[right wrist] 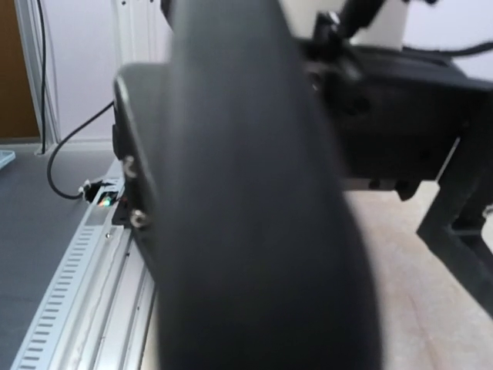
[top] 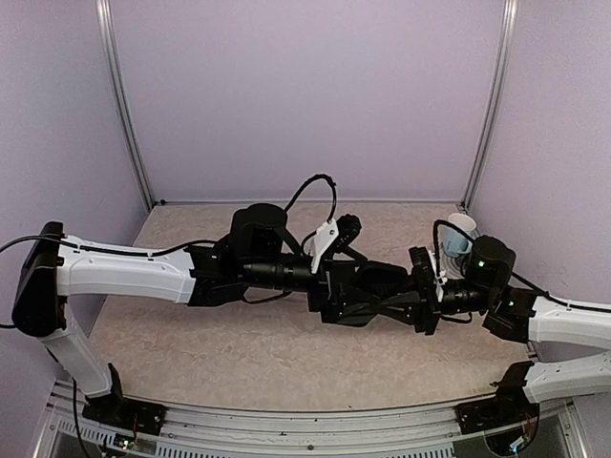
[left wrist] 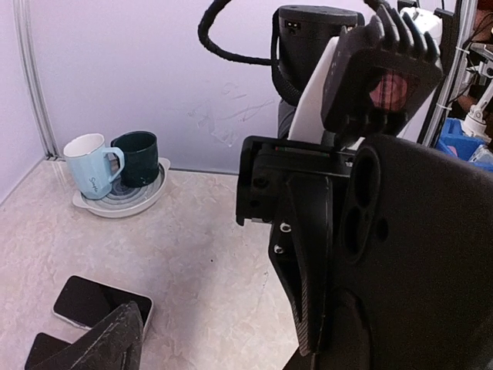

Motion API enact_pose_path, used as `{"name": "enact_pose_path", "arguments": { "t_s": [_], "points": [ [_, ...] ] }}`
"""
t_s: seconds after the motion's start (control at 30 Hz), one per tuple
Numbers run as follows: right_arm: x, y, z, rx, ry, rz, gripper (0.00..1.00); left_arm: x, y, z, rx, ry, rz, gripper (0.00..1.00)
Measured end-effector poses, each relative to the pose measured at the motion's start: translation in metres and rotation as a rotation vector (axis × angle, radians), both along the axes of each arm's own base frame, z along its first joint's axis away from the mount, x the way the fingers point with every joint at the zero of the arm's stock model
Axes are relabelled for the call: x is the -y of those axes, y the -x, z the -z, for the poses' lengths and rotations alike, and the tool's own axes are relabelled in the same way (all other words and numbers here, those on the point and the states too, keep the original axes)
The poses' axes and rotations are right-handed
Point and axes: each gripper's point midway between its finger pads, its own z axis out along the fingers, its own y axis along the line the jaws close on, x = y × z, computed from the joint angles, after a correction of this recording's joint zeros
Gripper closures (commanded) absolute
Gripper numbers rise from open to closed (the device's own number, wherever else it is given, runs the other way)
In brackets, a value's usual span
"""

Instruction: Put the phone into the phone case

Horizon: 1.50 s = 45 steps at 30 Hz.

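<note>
The black phone case (left wrist: 420, 254), with its camera cut-outs showing, stands on edge above the table in the left wrist view. My right gripper (top: 409, 298) is shut on it. One of its fingers (left wrist: 310, 285) lies flat against the case. In the right wrist view the case (right wrist: 254, 231) is a dark blur filling the jaws. The phone (left wrist: 98, 302), dark screen up, lies flat on the table at lower left. My left gripper (top: 336, 303) is open just in front of the case. One fingertip (left wrist: 108, 343) hangs over the phone, and the other is hidden behind the case.
A light blue mug (left wrist: 91, 166) and a dark green mug (left wrist: 139, 158) stand on a round plate (left wrist: 115, 204) at the back wall; they also show at the back right of the top view (top: 461, 234). A metal rail (right wrist: 69, 301) marks the table's near edge.
</note>
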Motion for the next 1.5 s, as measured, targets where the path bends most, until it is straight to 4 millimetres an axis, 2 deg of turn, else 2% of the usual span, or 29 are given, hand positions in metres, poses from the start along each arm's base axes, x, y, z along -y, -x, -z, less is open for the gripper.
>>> {"name": "enact_pose_path", "arguments": {
  "t_s": [0.13,0.37,0.47,0.53,0.6,0.63,0.7,0.73,0.77,0.83,0.9,0.93,1.1,1.13,1.17,1.2,1.23,1.5],
  "points": [
    [0.001,0.0,-0.003,0.0,-0.008,0.003,1.0,-0.014,-0.004,0.0,0.004,0.01,-0.033,0.01],
    [0.003,0.001,-0.01,0.007,-0.023,0.016,1.0,-0.057,-0.003,-0.007,0.056,0.044,-0.068,0.01],
    [0.003,0.001,-0.019,0.016,-0.032,0.016,1.0,-0.069,0.0,-0.001,0.084,0.052,-0.071,0.05],
    [0.003,0.001,-0.025,0.025,-0.041,0.016,1.0,-0.07,0.002,0.008,0.087,0.043,-0.065,0.13],
    [0.004,0.001,-0.029,0.032,-0.048,0.015,1.0,-0.067,0.002,0.019,0.081,0.024,-0.053,0.29],
    [0.004,0.001,-0.031,0.034,-0.05,0.017,1.0,-0.064,0.002,0.024,0.076,0.013,-0.045,0.39],
    [0.005,-0.001,-0.031,0.036,-0.045,0.028,1.0,-0.056,0.005,0.03,0.073,-0.002,-0.019,0.67],
    [0.005,-0.002,-0.031,0.033,-0.041,0.035,1.0,-0.052,0.006,0.032,0.073,-0.01,-0.01,0.77],
    [0.006,-0.004,-0.031,0.033,-0.036,0.044,1.0,-0.048,0.008,0.034,0.078,-0.016,0.003,0.82],
    [0.006,-0.007,-0.03,0.034,-0.029,0.06,1.0,-0.043,0.014,0.037,0.081,-0.02,0.022,0.83],
    [0.006,-0.007,-0.029,0.035,-0.025,0.057,1.0,-0.043,0.017,0.037,0.082,-0.022,0.03,0.99],
    [0.006,-0.007,-0.03,0.036,-0.025,0.058,1.0,-0.042,0.017,0.037,0.083,-0.021,0.032,1.0],
    [0.007,-0.006,-0.03,0.037,-0.024,0.054,1.0,-0.041,0.02,0.037,0.083,-0.021,0.03,1.0],
    [0.007,-0.006,-0.03,0.037,-0.024,0.054,1.0,-0.041,0.02,0.037,0.083,-0.021,0.03,0.94],
    [0.007,-0.006,-0.03,0.036,-0.023,0.054,1.0,-0.041,0.02,0.037,0.083,-0.021,0.03,0.73],
    [0.007,-0.006,-0.03,0.036,-0.022,0.053,1.0,-0.041,0.02,0.037,0.082,-0.021,0.03,0.57],
    [0.007,-0.005,-0.029,0.036,-0.022,0.052,1.0,-0.041,0.021,0.037,0.084,-0.021,0.029,0.52],
    [0.004,-0.003,-0.034,0.027,-0.007,0.018,1.0,-0.033,0.018,0.014,0.105,0.042,0.012,0.52]
  ]
}}
